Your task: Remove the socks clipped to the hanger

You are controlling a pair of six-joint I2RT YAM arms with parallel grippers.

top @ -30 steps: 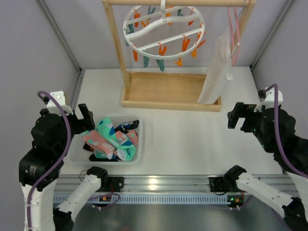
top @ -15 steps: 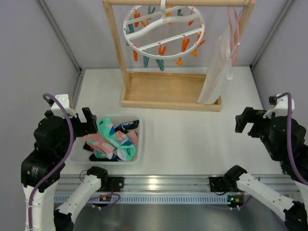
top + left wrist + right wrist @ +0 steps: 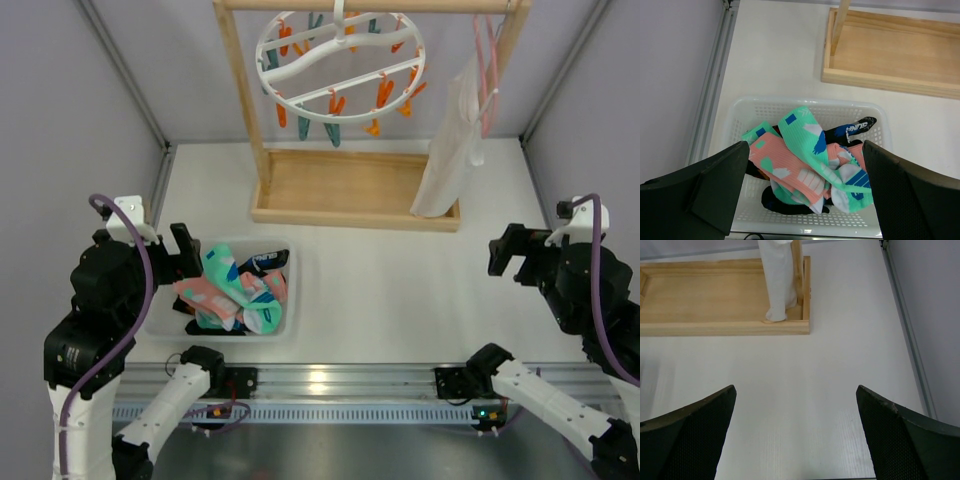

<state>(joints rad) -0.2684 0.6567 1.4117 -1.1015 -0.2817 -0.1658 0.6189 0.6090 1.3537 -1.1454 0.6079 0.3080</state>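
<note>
The white round hanger (image 3: 340,62) hangs from the wooden rack's top bar, with orange and teal pegs dangling and no sock on any peg. Several socks (image 3: 238,290), teal-green, pink and black, lie heaped in a white basket (image 3: 293,300) at the left; they also show in the left wrist view (image 3: 810,160). My left gripper (image 3: 178,250) is open and empty, held above the basket's left side (image 3: 805,192). My right gripper (image 3: 503,250) is open and empty above bare table at the right (image 3: 796,435).
The wooden rack frame (image 3: 355,188) stands at the back middle, its base tray in both wrist views (image 3: 895,55) (image 3: 715,305). A white garment (image 3: 450,150) hangs on a thin pink hanger (image 3: 487,70) at the rack's right end. Grey walls close both sides.
A second ago both grippers were almost where they are now. In the last half second nothing has moved.
</note>
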